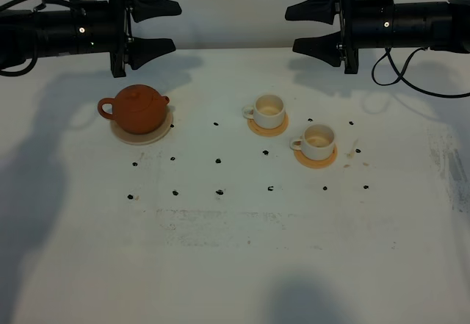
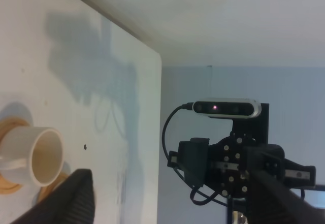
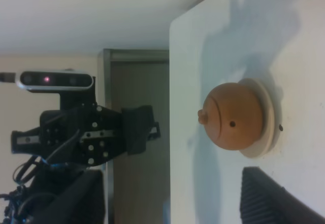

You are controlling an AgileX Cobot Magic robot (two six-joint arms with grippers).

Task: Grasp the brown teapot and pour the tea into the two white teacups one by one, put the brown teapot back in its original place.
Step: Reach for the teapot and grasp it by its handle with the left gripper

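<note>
1 brown teapot [image 1: 136, 108], lid on, sits upright on 1 pale beige disc [image 1: 160, 134] at the left of the white table [image 1: 235, 265] in the high view. Handle points away from the cups, spout toward them. 2 white teacups, both upright, each on its own orange coaster, so 2 coasters: 1st cup [image 1: 268, 107] on 1st coaster [image 1: 257, 128] near table centre, 2nd cup [image 1: 318, 137] on 2nd coaster [image 1: 316, 162] just beside it & nearer the front. Cups don't touch; both well apart from the pot. Insides look pale, can't tell if any liquid's in them. 2 arms, 2 claws, both level over the table's far edge, tips facing each other. L gripper [image 1: 177, 24] has jaws spread wide w/ nothing btwn, up behind the teapot. R gripper [image 1: 290, 29] is likewise spread wide & empty, up behind the cups. L wrist view: 1 cup on its coaster, black fingers [image 2: 76, 198] far apart. R wrist view: teapot on disc, fingers [image 3: 274, 198] far apart. Small black marks [image 1: 218, 161] dot the table in rough rows; too small for a sure count.
</note>
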